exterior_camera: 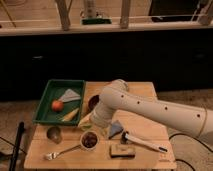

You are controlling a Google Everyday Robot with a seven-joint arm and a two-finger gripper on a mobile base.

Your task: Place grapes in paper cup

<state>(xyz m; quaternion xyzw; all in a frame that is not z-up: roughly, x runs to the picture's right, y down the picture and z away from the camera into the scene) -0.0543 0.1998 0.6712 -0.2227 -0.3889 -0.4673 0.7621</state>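
The paper cup [90, 140] stands near the table's front, left of centre. Its white rim rings a dark reddish-brown lumpy mass, the grapes [90, 139], which lie inside it. My gripper [95, 125] is at the end of the white arm [145, 107], just above and behind the cup, and is mostly hidden by the wrist. The arm reaches in from the right and bends down over the table's middle.
A green tray [46, 97] at the left holds an orange-red round fruit [57, 105], a grey wedge and a yellow piece. A dark bowl [93, 102] sits behind the arm. A small greenish cup [54, 133], a fork [62, 151], a blue wedge [116, 129], a white-handled tool [144, 143] and a brown block [122, 151] lie on the wooden table [145, 90].
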